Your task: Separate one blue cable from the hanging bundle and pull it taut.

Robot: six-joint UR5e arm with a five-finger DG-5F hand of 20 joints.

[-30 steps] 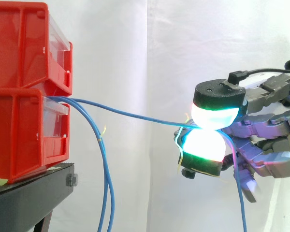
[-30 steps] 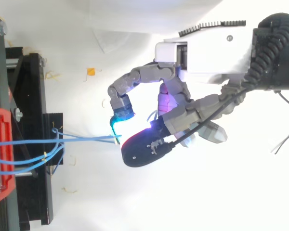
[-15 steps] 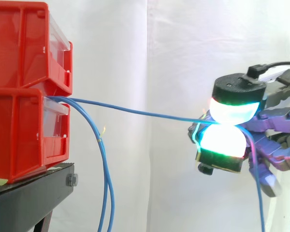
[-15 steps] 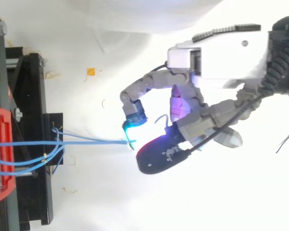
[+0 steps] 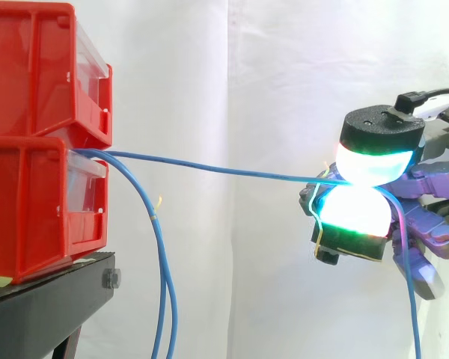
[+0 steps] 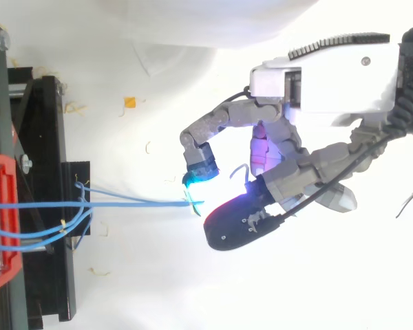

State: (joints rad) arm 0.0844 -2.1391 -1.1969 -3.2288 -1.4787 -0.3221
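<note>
Blue cable (image 5: 224,170) spans from red bins (image 5: 30,187) to pinching hand (image 5: 380,134); bundle (image 5: 163,299) hangs beside.

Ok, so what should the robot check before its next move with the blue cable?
1. Hand pinches the blue cable between its pads: ok.
2. Just one cable in the pinch: cannot tell; the top view shows two blue lines meeting there.
3. Cable taut: not ok, it bows slightly.
4. Hanging bundle apart from the pinch, beside the red bins: ok.
5. Bins rest on the black stand: ok.
</note>
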